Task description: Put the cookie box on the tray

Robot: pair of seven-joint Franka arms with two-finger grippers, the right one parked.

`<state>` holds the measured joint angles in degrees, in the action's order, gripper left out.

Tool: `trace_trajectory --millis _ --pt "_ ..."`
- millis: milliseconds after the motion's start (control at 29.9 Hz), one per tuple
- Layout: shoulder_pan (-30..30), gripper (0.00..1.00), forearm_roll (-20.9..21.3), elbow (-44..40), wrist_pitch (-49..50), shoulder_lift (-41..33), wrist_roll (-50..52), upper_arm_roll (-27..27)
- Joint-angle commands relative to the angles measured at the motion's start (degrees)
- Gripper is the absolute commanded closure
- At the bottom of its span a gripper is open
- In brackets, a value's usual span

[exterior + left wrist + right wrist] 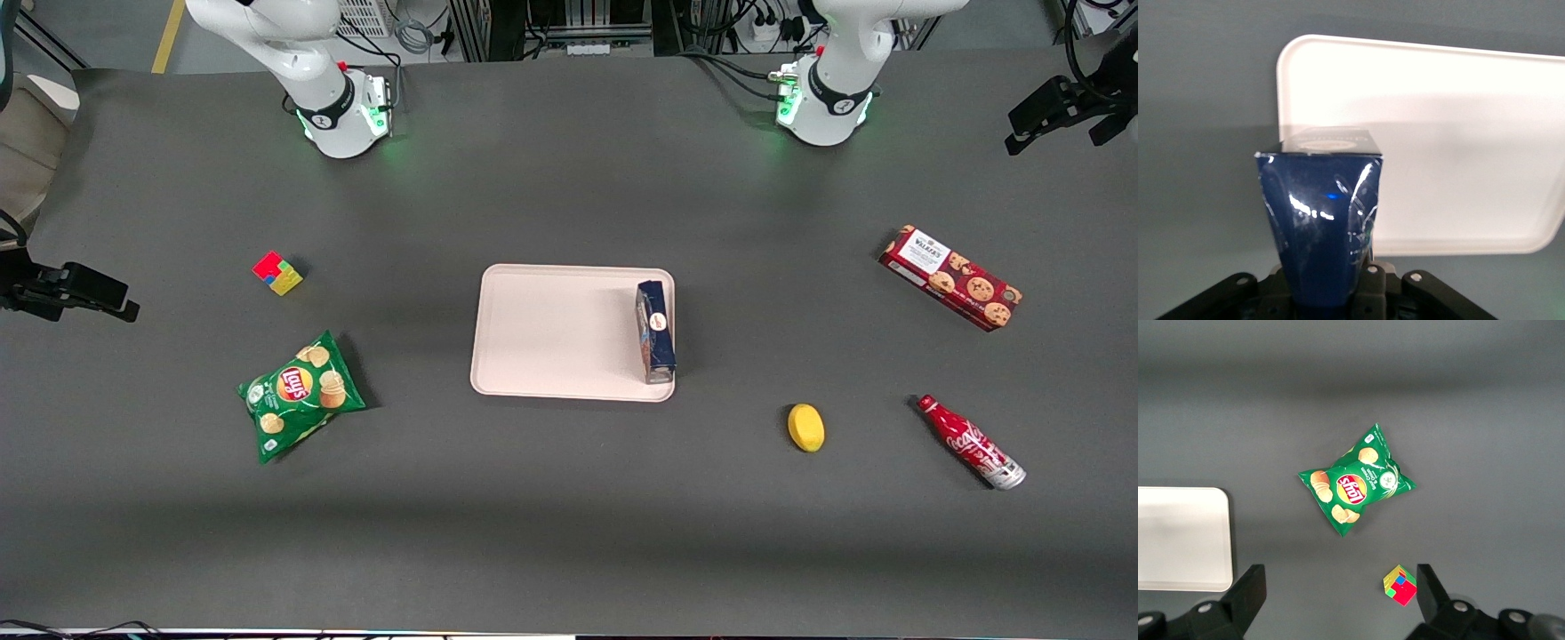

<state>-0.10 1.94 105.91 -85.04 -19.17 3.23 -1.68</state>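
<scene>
- We are seeing the dark blue box (655, 332) lying on the tray (551, 333), along the tray's edge toward the working arm's end of the table.
- In the left wrist view, the gripper (1338, 297) is sitting right against the near end of the dark blue box (1319, 227), with the tray (1458, 147) under and past it.
- We are finding that we cannot tell how far the gripper is open, nor whether it is gripping the box.

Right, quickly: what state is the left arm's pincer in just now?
Left pincer: close against the box, at the tray's end toward the working arm; open or closed cannot be told.
</scene>
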Motion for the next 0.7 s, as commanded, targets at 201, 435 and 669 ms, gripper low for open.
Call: trace_trajectory --millis 201,435,669 --pt "-0.25 0.00 -0.44 -7.03 1.37 5.72 -0.68 -0.26" --pt "-0.17 0.00 -0.53 -7.21 0.32 6.43 -0.59 -0.17" --pt "-0.17 0.00 -0.44 -7.39 1.28 6.25 -0.59 -0.25"
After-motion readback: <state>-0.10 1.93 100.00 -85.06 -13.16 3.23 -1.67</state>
